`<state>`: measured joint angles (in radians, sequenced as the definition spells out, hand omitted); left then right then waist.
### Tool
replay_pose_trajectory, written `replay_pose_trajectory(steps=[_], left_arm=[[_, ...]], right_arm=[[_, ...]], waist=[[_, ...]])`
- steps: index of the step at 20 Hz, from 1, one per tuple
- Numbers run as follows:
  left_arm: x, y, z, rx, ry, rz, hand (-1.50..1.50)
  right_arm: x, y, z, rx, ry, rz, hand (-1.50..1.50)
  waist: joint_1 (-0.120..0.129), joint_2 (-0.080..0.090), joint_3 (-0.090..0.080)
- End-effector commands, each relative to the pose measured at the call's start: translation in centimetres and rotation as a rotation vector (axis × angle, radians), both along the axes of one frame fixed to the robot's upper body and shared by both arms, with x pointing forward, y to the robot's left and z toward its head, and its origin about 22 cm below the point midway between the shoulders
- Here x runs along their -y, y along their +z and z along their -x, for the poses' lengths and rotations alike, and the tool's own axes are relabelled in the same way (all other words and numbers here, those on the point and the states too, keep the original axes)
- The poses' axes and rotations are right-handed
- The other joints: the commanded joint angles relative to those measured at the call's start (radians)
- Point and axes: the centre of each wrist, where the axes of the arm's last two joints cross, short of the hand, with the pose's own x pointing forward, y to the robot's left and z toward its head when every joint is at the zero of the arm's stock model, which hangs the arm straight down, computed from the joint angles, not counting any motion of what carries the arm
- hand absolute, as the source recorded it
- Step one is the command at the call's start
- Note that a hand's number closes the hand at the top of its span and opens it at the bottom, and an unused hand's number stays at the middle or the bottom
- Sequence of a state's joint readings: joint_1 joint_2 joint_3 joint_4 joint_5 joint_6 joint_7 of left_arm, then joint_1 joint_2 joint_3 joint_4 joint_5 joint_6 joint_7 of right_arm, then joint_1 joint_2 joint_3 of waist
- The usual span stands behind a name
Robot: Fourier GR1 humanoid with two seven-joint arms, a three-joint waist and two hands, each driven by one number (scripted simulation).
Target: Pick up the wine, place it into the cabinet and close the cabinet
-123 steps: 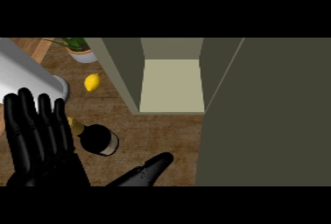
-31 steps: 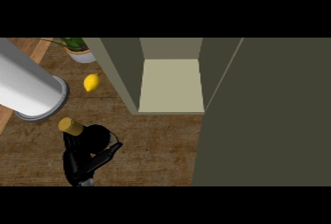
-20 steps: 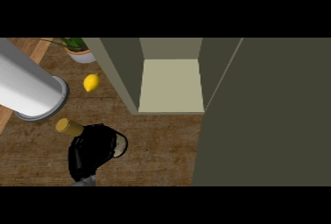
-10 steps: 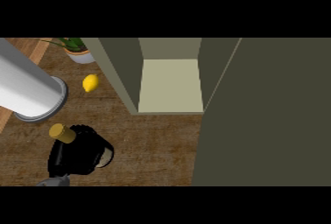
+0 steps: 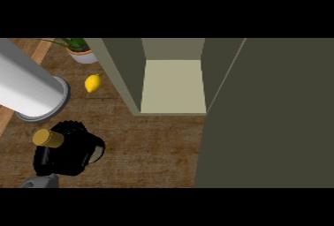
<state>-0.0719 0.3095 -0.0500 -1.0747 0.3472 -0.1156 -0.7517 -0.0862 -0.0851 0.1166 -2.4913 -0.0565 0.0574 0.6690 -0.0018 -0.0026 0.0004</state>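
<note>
The left hand [image 5: 65, 152], fingers curled round the wine [image 5: 49, 138], has slid left and back from the open cabinet [image 5: 173, 90] since a moment ago, so the bottle looks grasped yet farther from the shelf, right hand out of sight.

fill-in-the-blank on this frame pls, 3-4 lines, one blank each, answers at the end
1. The hand is curled round the wine bottle, whose cap is ____ in colour.
2. The fruit lying between the grey cylinder and the cabinet is a ____.
3. The cabinet's door stands ____.
4. The potted plant sits to the ____ of the cabinet in the head view.

Missing words: gold; lemon; open; left
</note>
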Motion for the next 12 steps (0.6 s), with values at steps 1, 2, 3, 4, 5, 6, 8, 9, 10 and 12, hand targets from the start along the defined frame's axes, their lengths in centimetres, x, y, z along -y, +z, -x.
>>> replay_pose_trajectory(steps=[1, 2, 3, 4, 5, 6, 8, 9, 10, 12], left_arm=[[2.2, 3.0, 0.1, 0.056, -0.031, 0.074, 1.50], [1.4, 3.7, 0.0, 0.046, -0.070, 0.074, 1.50], [1.0, 4.5, 0.4, 0.044, -0.069, 0.085, 1.50], [1.5, 5.4, -0.5, 0.059, -0.098, 0.079, 1.50], [2.5, 6.2, -0.4, 0.062, -0.103, 0.095, 1.50], [0.9, 6.9, -0.6, 0.039, -0.129, 0.074, 1.50], [4.1, 9.0, 0.2, 0.006, -0.165, 0.111, 1.50], [6.3, 7.5, -0.3, 0.029, -0.148, 0.125, 1.50], [6.0, 10.1, 0.2, 0.038, -0.137, 0.112, 1.50], [6.7, 10.9, 0.7, 0.038, -0.161, 0.061, 1.50]], right_arm=[[-0.1, 1.0, 2.1, 0.032, 0.028, -0.041, -1.50], [1.2, 0.9, 2.0, 0.049, 0.023, -0.048, -1.50], [0.5, 0.4, 2.2, 0.033, 0.020, -0.038, -1.50], [0.3, 0.7, 2.7, 0.036, 0.049, -0.023, -1.50], [0.5, 1.3, 2.2, 0.027, 0.035, -0.033, -1.50], [1.7, 1.2, 2.2, 0.052, 0.029, -0.030, -1.50], [0.7, 1.3, 2.0, 0.037, 0.023, -0.061, -1.50], [0.3, 1.2, 1.5, 0.043, 0.031, -0.057, -1.50], [0.5, 0.4, 1.7, 0.025, 0.014, -0.053, -1.50], [0.8, 0.6, 2.2, 0.029, 0.022, -0.035, -1.50]], waist=[[0.008, -0.002, 0.000], [0.005, -0.001, 0.001], [0.005, -0.001, 0.001], [0.003, -0.001, 0.000], [0.005, -0.001, 0.000], [0.002, -0.001, 0.001], [0.008, -0.003, 0.001], [0.002, 0.000, 0.000], [0.004, -0.001, 0.001], [0.002, -0.001, 0.001]])
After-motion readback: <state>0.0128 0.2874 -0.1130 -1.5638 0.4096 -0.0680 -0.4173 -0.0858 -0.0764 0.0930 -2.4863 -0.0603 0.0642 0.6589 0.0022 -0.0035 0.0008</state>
